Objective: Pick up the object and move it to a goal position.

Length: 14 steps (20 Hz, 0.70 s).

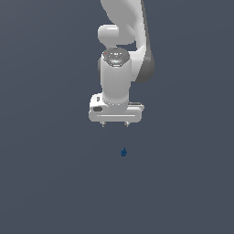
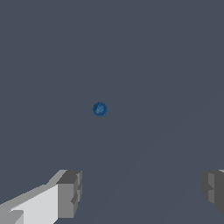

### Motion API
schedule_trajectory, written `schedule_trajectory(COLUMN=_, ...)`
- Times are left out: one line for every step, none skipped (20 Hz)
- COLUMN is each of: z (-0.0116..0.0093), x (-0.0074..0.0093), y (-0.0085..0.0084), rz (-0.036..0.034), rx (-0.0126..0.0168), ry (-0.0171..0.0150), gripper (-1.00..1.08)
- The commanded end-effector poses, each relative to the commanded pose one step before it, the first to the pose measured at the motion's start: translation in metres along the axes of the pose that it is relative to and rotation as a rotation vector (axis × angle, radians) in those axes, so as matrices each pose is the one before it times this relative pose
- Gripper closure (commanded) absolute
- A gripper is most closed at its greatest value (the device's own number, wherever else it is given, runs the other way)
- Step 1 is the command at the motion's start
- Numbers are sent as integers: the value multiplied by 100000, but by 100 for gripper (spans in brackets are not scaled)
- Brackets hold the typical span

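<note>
We hold our gripper (image 1: pixel 115 124) wide apart above the tiny dark blue object (image 1: pixel 124 152), well clear of it.

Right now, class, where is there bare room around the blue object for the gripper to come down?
Bare grey ground rings the blue object on every side. The open gripper hangs apart from it, fingers spread wide, nothing between them. Nowhere is crowded.
</note>
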<state>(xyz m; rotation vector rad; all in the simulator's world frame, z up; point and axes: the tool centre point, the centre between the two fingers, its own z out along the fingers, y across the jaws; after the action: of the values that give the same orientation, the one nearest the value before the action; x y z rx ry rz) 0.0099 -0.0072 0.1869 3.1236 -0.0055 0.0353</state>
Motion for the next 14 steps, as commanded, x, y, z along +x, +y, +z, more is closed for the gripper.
schedule_trajectory(z=0, x=0, y=1, rz=0, rx=0, ry=0, gripper=-92)
schedule_trajectory(z=5, x=-2, y=-2, rz=-72, rx=-66, ry=5, gripper=-92)
schedule_trajectory(z=15, x=-4, y=-4, rz=-209, rx=-193, ry=12, gripper=-92)
schedule_trajectory(z=26, x=-6, y=-9, rz=-348, rx=-321, ry=19, gripper=-92)
schedule_trajectory(z=37, x=-7, y=-10, rz=-478, rx=-441, ry=27, gripper=-92)
schedule_trajectory(z=48, x=-7, y=-14, rz=-606, rx=-560, ry=33, gripper=-92)
schedule_trajectory(z=53, x=-3, y=-18, rz=-613, rx=-569, ry=33, gripper=-92)
schedule_trajectory(z=45, x=3, y=-17, rz=-467, rx=-438, ry=25, gripper=-92)
schedule_trajectory(z=37, x=7, y=-15, rz=-320, rx=-305, ry=16, gripper=-92)
schedule_trajectory(z=28, x=9, y=-12, rz=-177, rx=-175, ry=8, gripper=-92)
schedule_trajectory(z=15, x=9, y=-11, rz=-44, rx=-53, ry=1, gripper=-92)
schedule_trajectory(z=-7, x=0, y=0, rz=71, rx=67, ry=-4, gripper=-92)
schedule_trajectory(z=-36, x=-25, y=30, rz=69, rx=98, ry=2, gripper=-92)
schedule_trajectory(z=-32, x=-30, y=44, rz=0, rx=0, ry=0, gripper=-92)
